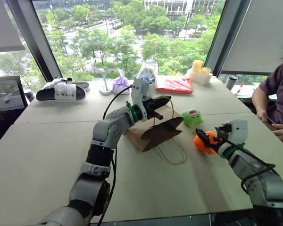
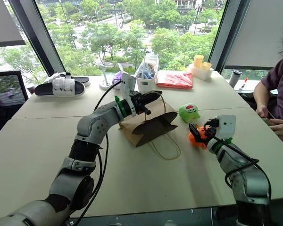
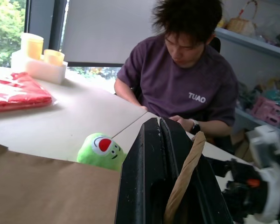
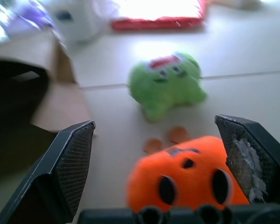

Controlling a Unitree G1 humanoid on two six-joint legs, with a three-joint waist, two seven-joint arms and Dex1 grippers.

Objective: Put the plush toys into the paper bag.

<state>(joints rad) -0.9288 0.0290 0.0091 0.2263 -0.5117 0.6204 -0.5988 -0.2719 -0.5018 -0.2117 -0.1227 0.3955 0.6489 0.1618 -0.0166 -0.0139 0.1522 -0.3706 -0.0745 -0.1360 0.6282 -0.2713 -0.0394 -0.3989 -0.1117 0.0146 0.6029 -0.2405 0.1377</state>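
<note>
The brown paper bag (image 1: 142, 136) lies in the middle of the table, its dark mouth turned toward the right. My left gripper (image 1: 164, 100) is shut on one twisted handle (image 3: 186, 168) and holds it up over the mouth. The other handle (image 1: 172, 153) lies loose on the table. A green plush toy (image 1: 192, 117) sits just right of the bag. Nearer me lies the orange plush toy (image 1: 203, 143). It sits between the wide-open fingers of my right gripper (image 4: 155, 125), and the pads (image 4: 74, 154) stand clear of it on both sides.
A person (image 1: 278, 89) sits at the table's right edge, hands on the top. Along the far edge lie a black-and-white slipper (image 1: 61, 92), a purple bundle (image 1: 120, 84), a clear plastic bag (image 1: 147, 73), a red packet (image 1: 174, 84) and yellow cups (image 1: 199, 70).
</note>
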